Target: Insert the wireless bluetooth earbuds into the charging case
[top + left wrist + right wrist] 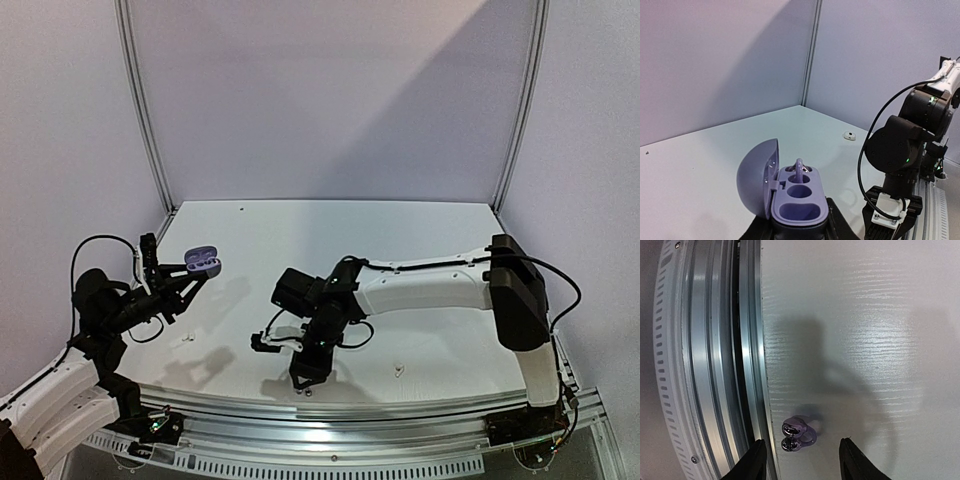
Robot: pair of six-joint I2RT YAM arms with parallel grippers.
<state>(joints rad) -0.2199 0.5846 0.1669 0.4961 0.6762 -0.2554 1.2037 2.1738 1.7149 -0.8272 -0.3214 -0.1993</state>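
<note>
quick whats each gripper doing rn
Left gripper: closed on the open charging case.
Right gripper: open, empty, over an earbud.

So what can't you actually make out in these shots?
1. Top view: the shiny earbud is only tiny glints just below the right pincer.
2. Left wrist view: the left pincer is mostly covered by the open charging case and cut off by the bottom edge.
3. Left wrist view: the white speck on the table is too small to identify.
</note>
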